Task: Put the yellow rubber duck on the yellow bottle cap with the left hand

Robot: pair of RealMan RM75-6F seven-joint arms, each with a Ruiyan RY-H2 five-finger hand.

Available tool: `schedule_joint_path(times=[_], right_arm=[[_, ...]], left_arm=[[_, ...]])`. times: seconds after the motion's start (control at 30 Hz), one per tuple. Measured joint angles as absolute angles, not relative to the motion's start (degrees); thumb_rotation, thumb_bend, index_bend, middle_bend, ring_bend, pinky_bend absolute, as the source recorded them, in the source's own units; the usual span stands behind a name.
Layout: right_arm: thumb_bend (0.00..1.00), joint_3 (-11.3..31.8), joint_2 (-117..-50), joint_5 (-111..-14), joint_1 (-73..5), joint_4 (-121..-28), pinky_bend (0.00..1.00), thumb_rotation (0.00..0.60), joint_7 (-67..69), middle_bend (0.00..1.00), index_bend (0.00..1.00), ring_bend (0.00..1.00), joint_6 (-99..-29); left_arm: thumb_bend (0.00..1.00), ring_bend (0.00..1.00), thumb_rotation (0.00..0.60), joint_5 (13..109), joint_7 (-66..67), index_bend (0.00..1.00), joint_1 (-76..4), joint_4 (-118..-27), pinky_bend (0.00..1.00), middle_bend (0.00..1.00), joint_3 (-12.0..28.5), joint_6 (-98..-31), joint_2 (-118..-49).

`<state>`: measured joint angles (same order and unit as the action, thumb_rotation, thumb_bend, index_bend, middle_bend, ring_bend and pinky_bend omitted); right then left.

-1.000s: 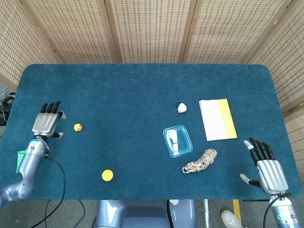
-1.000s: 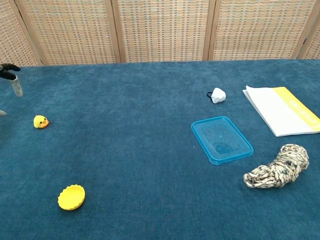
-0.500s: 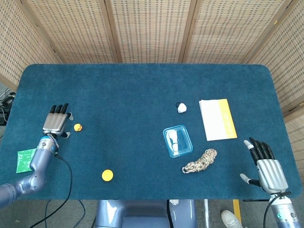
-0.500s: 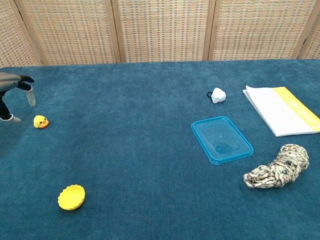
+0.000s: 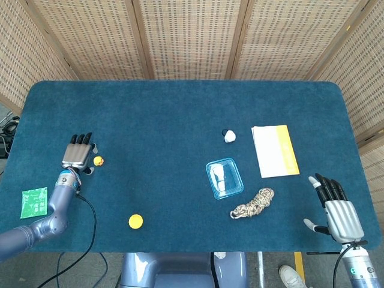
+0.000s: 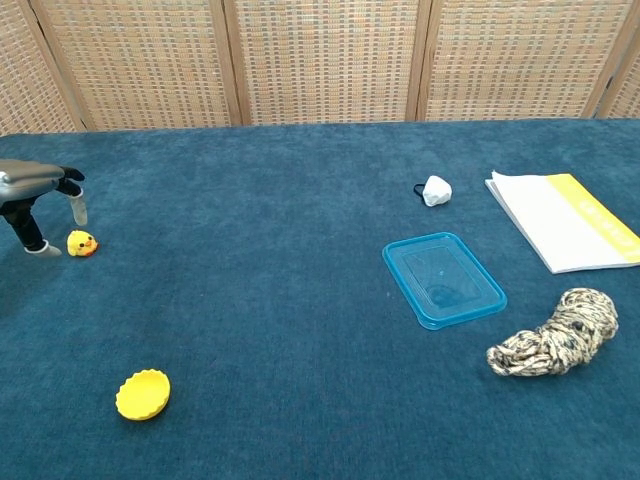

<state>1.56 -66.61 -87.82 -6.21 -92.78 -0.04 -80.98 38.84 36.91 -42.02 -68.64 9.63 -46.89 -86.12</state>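
The small yellow rubber duck [image 5: 98, 161] [image 6: 81, 243] sits on the blue cloth at the left. My left hand [image 5: 78, 153] [image 6: 38, 200] hovers right beside it on its left, fingers apart, nothing held; its thumb tip is close to the duck. The yellow bottle cap [image 5: 135, 221] [image 6: 143, 394] lies open side up nearer the front edge, well apart from the duck. My right hand [image 5: 336, 210] rests open at the front right corner, seen only in the head view.
A blue plastic lid [image 5: 224, 178] [image 6: 443, 279], a coil of rope [image 5: 252, 203] [image 6: 554, 335], a white object [image 5: 229, 136] [image 6: 435, 190] and a white and yellow booklet [image 5: 275, 150] [image 6: 562, 220] lie on the right half. A green packet [image 5: 35, 201] lies near the left edge.
My left hand has moved right and lowered toward the duck, ending just beside it. The duck, cap and right hand have not moved.
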Motion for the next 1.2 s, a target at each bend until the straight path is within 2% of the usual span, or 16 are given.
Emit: schedule_joint_path(times=[0.4,0.8,0.97,1.2], right_arm=[[0.0,1.77,-66.97,-87.02,-6.53,-92.27,0.0,0.6,0.01,0.0,0.0,0.0,-80.37],[0.0,1.74,-66.99,-87.02,-6.55,-92.15,0.0,0.6,0.48,0.0,0.0,0.0,-80.46],[0.0,1.74,-67.03,-87.1,-6.56,-92.13,0.0,0.6,0.56,0.0,0.0,0.0,-80.55],[0.0,1.72,-67.01,-87.02,-6.56,-92.18,0.0,0.6,0.61,0.0,0.0,0.0,-80.54]], left_arm=[[0.28,0.0,0.6,38.25,36.11,0.39,-43.83,-65.42,0.0,0.0,8.35,-45.21,-88.51],[0.29,0.0,0.6,38.72,35.43,0.46,-43.91,-65.18,0.0,0.0,7.18,-45.67,-88.91],[0.33,0.0,0.6,38.92,35.21,0.48,-43.77,-65.3,0.0,0.0,6.69,-45.87,-88.95],[0.33,0.0,0.6,39.67,34.5,0.49,-43.58,-65.82,0.0,0.0,6.44,-46.38,-88.71]])
